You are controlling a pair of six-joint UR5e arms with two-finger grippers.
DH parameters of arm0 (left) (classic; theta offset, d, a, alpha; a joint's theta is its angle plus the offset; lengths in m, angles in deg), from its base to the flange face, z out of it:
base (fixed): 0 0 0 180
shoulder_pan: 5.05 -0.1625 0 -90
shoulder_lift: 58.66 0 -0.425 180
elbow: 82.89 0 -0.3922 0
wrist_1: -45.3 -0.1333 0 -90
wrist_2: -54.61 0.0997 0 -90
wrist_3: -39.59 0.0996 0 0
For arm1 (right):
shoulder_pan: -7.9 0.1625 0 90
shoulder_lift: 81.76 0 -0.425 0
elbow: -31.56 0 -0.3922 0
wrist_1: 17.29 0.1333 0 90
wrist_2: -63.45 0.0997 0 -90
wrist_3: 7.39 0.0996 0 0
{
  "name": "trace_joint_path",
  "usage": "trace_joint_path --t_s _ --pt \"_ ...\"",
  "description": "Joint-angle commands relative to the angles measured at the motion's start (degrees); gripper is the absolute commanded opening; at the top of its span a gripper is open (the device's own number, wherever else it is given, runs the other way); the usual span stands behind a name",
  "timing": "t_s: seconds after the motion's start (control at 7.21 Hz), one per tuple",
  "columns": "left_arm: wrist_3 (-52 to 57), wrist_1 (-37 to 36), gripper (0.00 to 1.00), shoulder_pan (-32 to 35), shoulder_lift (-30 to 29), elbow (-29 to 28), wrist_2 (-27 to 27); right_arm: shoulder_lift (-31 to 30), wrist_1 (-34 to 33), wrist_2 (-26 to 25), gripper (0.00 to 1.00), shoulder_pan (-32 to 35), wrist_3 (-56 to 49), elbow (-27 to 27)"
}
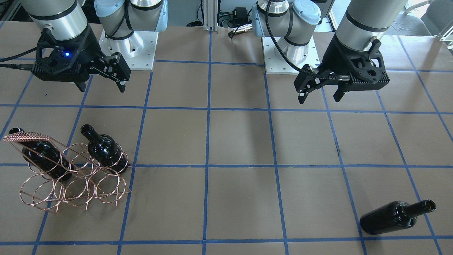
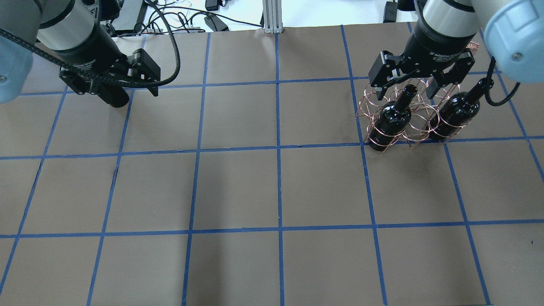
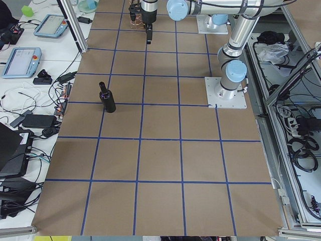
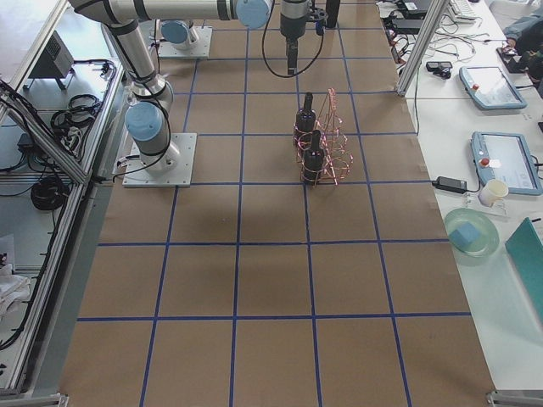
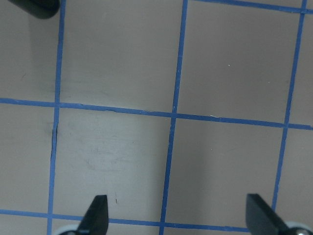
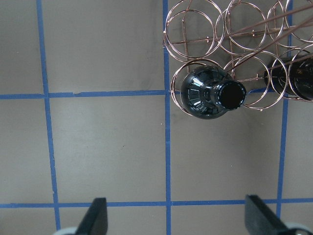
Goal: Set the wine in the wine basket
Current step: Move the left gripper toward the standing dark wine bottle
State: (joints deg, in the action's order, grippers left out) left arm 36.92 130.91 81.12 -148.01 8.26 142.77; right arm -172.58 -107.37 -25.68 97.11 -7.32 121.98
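Note:
The copper wire wine basket [image 1: 26,136] stands on the robot's right side and holds two black bottles [image 1: 104,150] [image 1: 43,155], necks slanted up. They show from overhead [image 2: 391,121] [image 2: 454,112] in the basket [image 2: 364,106]. My right gripper [image 1: 102,88] hangs open and empty above the basket's robot-facing side; its wrist view shows one bottle [image 6: 208,93] in a loop [image 6: 195,42]. The third wine bottle [image 1: 389,217] stands upright, alone, on the far left [image 3: 107,100]. My left gripper [image 1: 319,98] is open and empty, high, on the robot's side of it; only the bottle's edge [image 5: 36,6] shows in its wrist view.
Brown table paper carries a blue tape grid. The two arm bases [image 1: 129,46] [image 1: 290,49] stand at the robot's edge. Desks with tablets [image 3: 20,60] and cables run along the operators' side. In the overhead view the left gripper [image 2: 125,91] hides most of the loose bottle [image 2: 114,98].

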Motion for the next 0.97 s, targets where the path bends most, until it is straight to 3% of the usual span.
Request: trace_joint_path --t_s 0.0,0.28,0.55,0.83 --pt "0.56 -0.44 1.00 -0.22 -0.91 -0.01 0.25 -0.15 -0.09 0.19 1.00 0.00 0.11 0.11" --pt "12.90 -4.91 1.00 -4.93 -2.83 -1.23 0.34 0.11 -1.14 -0.16 1.00 0.00 0.20 -0.07" --pt "19.68 -4.84 1.00 -12.84 -6.08 -5.87 -0.36 0.37 -1.94 -0.07 1.00 0.00 0.37 -0.07" --pt "24.81 -4.93 1.00 -15.94 -10.90 -10.27 0.17 0.38 -2.03 -0.16 1.00 0.00 0.02 -0.16"
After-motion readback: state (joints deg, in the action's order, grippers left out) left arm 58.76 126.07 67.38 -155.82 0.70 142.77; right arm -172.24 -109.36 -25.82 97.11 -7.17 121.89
